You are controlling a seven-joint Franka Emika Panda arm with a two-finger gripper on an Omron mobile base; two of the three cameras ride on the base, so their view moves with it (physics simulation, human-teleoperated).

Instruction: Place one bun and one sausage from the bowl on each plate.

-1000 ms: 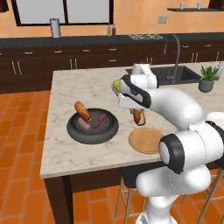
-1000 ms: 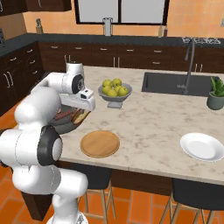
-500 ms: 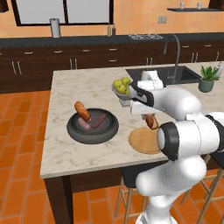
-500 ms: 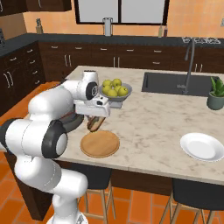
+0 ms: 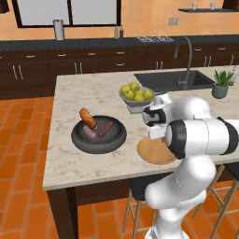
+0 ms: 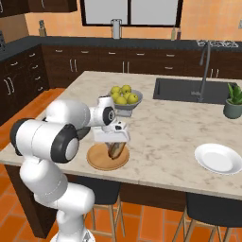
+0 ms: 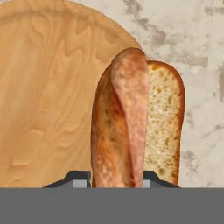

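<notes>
My gripper (image 7: 117, 180) is shut on a golden-brown bun (image 7: 131, 122), which hangs just over the near-right edge of the tan wooden plate (image 7: 43, 87). From the right base view the bun (image 6: 116, 150) is tilted in the gripper (image 6: 113, 143) low above that plate (image 6: 100, 160). To the left, the dark bowl (image 5: 77, 140) holds a second bun (image 5: 87, 118), a dark reddish sausage (image 5: 105, 129) and a pinkish sausage (image 5: 90, 134). The white plate (image 6: 218, 158) lies bare at the counter's right end.
A pale grey bowl of yellow-green fruit (image 6: 124, 97) stands just behind the wooden plate. The sink (image 6: 189, 90) with its faucet and a potted plant (image 6: 233, 100) are at the far right. Bare marble lies between the two plates.
The arm has carried the bun rightward from beside the dark bowl to over the wooden plate and lowered it. The grip has stayed shut.
</notes>
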